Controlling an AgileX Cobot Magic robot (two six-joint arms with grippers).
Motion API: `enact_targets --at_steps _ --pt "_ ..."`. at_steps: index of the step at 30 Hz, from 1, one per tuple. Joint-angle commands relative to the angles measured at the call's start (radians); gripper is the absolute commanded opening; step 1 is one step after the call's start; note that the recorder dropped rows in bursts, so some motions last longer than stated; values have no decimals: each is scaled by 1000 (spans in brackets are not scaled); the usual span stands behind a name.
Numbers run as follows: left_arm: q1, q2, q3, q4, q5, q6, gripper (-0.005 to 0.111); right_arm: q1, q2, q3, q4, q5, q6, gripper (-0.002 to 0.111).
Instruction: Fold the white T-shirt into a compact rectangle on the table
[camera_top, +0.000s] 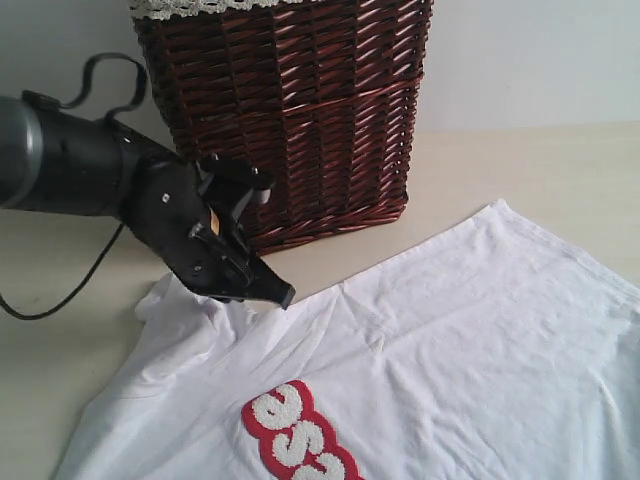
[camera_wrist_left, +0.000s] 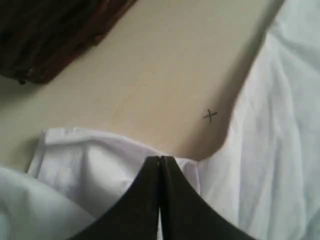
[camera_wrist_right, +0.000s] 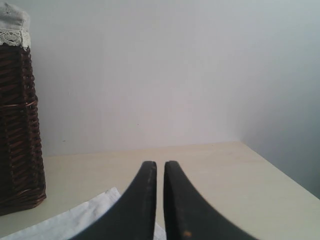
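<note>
Soft, diffuse daylight, fairly bright, with no glare. The white T-shirt (camera_top: 480, 330) is close to overexposed and its folds are faint. The wicker basket (camera_top: 300, 110) throws a weak shadow on the table (camera_top: 520, 170). The left wrist view is blurred throughout.

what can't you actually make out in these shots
Exterior view: red letter patch on the white T-shirt, cut off by the bottom edge.
Left wrist view: whether the left gripper pinches the sleeve, hidden under the gripper itself.
Exterior view: wicker basket inside, top cropped by the upper edge.
Right gripper: outside the exterior view.
</note>
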Motion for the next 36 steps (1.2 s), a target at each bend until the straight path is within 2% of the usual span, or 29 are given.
enact_targets --at_steps 1,10,20,26,33,36 --pt "3 71 -17 13 8 4 0 0 -6 4 2 -1 -2 8" --pt "5 73 -17 56 -52 -7 0 0 -6 4 2 -1 -2 8" --pt "40 84 -17 305 -34 -266 0 0 -6 4 2 -3 -2 8" --pt "41 139 -17 330 -76 -260 0 0 -6 4 2 -3 -2 8" --pt "39 141 -17 330 -236 -245 0 0 -6 4 2 -3 -2 8" --pt "39 141 -19 330 -259 -235 0 0 -6 4 2 -3 -2 8"
